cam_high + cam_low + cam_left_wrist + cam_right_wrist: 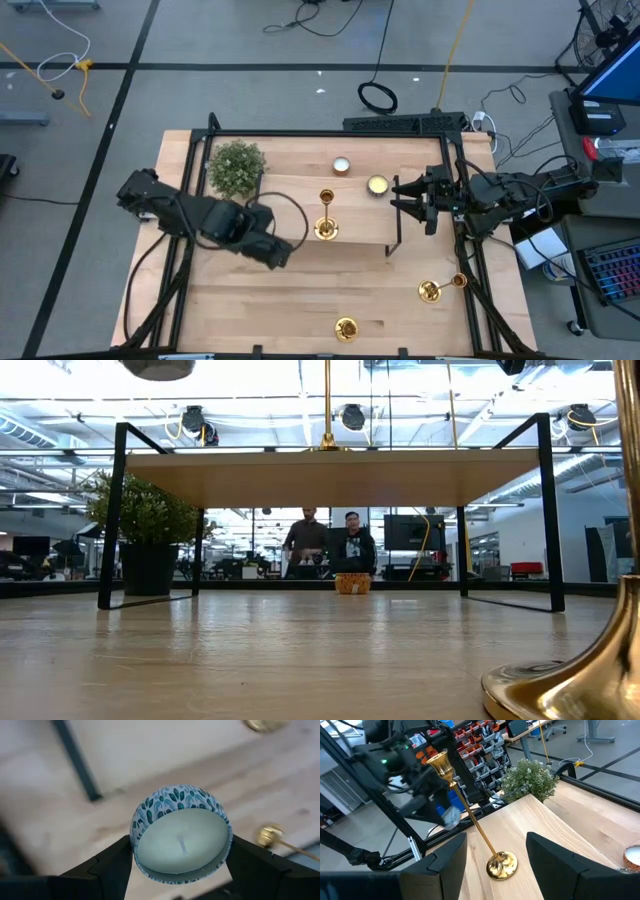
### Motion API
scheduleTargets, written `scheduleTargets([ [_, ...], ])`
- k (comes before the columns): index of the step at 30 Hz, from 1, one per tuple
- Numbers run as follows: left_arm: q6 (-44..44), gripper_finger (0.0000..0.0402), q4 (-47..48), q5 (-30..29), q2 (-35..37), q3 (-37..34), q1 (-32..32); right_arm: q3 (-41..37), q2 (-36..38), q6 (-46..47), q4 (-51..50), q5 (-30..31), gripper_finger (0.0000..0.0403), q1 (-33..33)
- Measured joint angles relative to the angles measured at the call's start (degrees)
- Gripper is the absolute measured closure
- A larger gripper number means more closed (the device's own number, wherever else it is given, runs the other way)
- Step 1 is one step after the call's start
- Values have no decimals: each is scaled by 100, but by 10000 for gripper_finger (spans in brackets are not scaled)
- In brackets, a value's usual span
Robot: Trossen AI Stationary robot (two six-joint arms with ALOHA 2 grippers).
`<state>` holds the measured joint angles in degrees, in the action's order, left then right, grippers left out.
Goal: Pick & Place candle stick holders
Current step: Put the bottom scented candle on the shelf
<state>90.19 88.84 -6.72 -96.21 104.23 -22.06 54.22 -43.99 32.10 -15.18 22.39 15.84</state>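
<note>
One gold candle stick holder stands upright on its round base on the raised wooden shelf. A second holder stands upright on the table at the right. A third stands near the front edge; its base fills the low view's corner. My left gripper hangs above the table in front of the shelf, shut on a tin candle with a blue leaf pattern. My right gripper stands open and level over the shelf's right part, facing the upright holder without touching it. My left gripper pinches the tin candle by its round side wall, one finger on each of two opposite sides. The fingers come from above, pointing down. The tin is lifted clear of the table and tilted, its wax face turned up toward the wrist.
A bushy green plant stands at the shelf's far left. One more round candle sits on the shelf's far part, another on the table behind the shelf. The shelf's black legs stand on the table. Bare wood lies at the table's front left. People sit in the room behind.
</note>
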Motion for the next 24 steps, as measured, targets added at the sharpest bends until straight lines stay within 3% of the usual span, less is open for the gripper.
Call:
scheduleTargets([
  [12, -1759, 123, 131, -245, 156, 294, 1409, 0, 0, 61, -2, -13, 203, -1],
  [24, -3987, 123, 51, -198, 434, 301, 3465, 0, 0, 18, 21, 338, 203, -10],
])
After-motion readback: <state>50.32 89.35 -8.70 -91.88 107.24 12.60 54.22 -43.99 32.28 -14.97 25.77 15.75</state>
